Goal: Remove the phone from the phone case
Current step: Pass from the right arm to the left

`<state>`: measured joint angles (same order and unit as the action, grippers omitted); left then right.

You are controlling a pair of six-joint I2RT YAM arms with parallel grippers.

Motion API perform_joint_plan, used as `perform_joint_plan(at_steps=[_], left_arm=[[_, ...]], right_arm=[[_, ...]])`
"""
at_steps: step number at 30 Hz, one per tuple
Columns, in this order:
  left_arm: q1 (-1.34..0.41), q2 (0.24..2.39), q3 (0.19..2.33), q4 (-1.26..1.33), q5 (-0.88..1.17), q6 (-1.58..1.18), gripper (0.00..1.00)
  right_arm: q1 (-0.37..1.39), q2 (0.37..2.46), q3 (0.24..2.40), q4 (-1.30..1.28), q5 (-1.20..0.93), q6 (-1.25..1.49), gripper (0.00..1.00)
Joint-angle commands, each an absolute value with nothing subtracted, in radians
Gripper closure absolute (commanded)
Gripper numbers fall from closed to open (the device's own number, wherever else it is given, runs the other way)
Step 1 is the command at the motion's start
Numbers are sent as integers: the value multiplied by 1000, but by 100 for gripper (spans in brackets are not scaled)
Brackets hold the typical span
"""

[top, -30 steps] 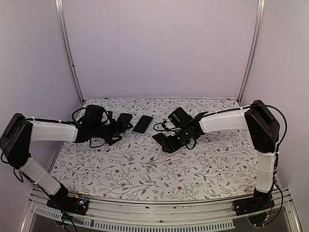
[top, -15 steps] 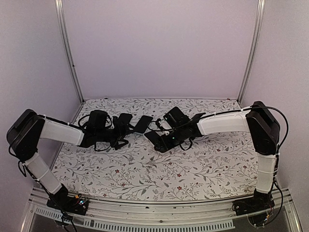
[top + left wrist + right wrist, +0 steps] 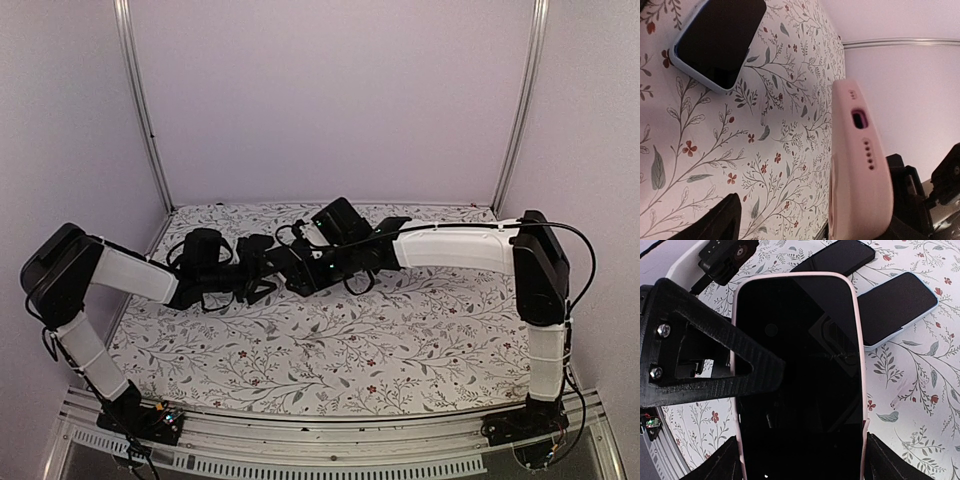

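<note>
In the right wrist view, the phone has a dark screen and sits in a pink phone case. My right gripper is shut on it, one finger pressed on each long side. The phone is held above the table, screen facing that camera. One black finger of my left gripper lies across the screen's left part. In the left wrist view the case is edge-on, showing its port and speaker holes. It sits by the right finger of my left gripper. That gripper is open, with a wide gap to its other finger.
Two more phones lie flat on the floral table: one in a light blue case, and a black one beside it. Both arms meet a little left of the table's centre. Metal frame posts stand at the rear corners.
My right arm has carried the cased phone leftward to the left gripper. The left gripper has come in over the phone, and its jaws have narrowed a little.
</note>
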<state>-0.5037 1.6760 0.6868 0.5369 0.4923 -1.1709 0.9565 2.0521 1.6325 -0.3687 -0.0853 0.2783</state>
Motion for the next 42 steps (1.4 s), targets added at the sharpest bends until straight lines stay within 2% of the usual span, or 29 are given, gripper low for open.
perform_joint_plan(at_steps=[1, 18, 22, 27, 33, 37, 42], left_arm=[[-501, 1691, 678, 608, 531, -1183, 24], [-475, 1710, 673, 678, 568, -1206, 88], [-475, 1695, 667, 675, 564, -1201, 100], [-474, 1669, 673, 659, 562, -1193, 100], [-467, 1608, 677, 617, 542, -1161, 100], [-460, 1564, 674, 599, 524, -1138, 100], [-438, 1511, 669, 578, 508, -1109, 100]], right_arm=[[970, 2081, 1704, -368, -70, 292, 58], [995, 2106, 1763, -421, -31, 267, 58], [996, 2103, 1768, -423, -28, 263, 58], [996, 2102, 1769, -430, -16, 261, 51], [996, 2093, 1763, -437, -5, 264, 19], [996, 2080, 1757, -433, 41, 265, 2], [996, 2054, 1732, -416, 100, 265, 1]])
